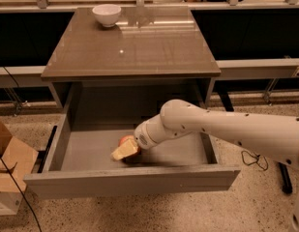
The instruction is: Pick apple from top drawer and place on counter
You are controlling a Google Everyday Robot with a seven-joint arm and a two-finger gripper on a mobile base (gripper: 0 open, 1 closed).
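The top drawer (86, 151) is pulled open below the counter (134, 47). The apple (126, 141), red with yellowish patches, lies on the drawer floor near the front middle. My gripper (124, 151) reaches down into the drawer from the right, and its pale fingers (122, 152) cover the front of the apple. Only the top of the apple shows behind them. My white arm (221, 129) crosses over the drawer's right side.
A white bowl (106, 14) stands at the counter's back left. A cardboard box (8, 168) sits on the floor left of the drawer. Dark benches run behind on both sides. Cables lie on the floor at right.
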